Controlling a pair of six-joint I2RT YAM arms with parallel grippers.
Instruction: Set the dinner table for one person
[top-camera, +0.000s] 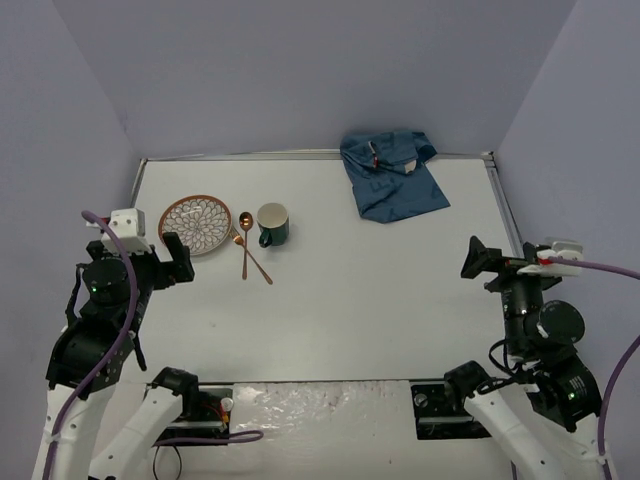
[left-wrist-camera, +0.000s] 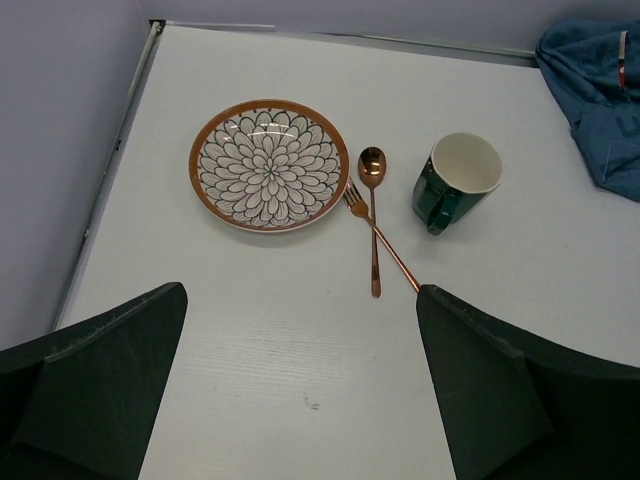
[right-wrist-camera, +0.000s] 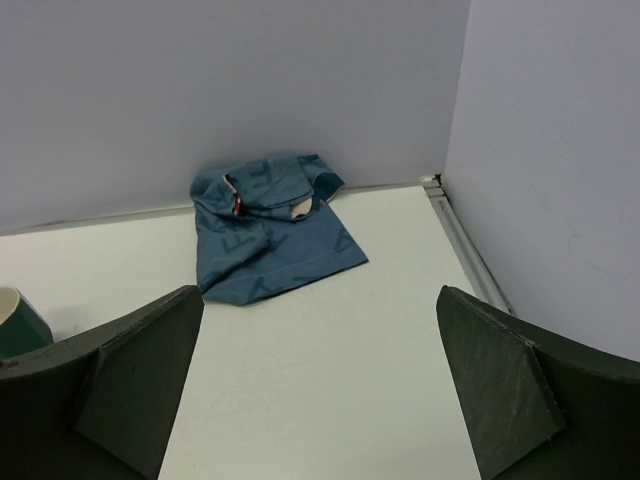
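The white dinner table (top-camera: 380, 290) carries an orange-rimmed patterned plate (top-camera: 196, 224) at the left. Right of it lie a copper spoon (top-camera: 245, 240) and a copper fork (top-camera: 252, 258), crossed over each other, then a green mug (top-camera: 273, 224). The left wrist view shows the plate (left-wrist-camera: 269, 165), spoon (left-wrist-camera: 373, 200), fork (left-wrist-camera: 392, 255) and mug (left-wrist-camera: 458, 180). My left gripper (top-camera: 172, 262) (left-wrist-camera: 302, 292) is open and empty, just near of the plate. My right gripper (top-camera: 478, 258) (right-wrist-camera: 320, 292) is open and empty at the right side.
A crumpled blue cloth (top-camera: 392, 175) printed with letters lies at the far right, also in the right wrist view (right-wrist-camera: 270, 235). Grey walls close in the table on three sides, and metal edge strips (top-camera: 505, 210) run along them.
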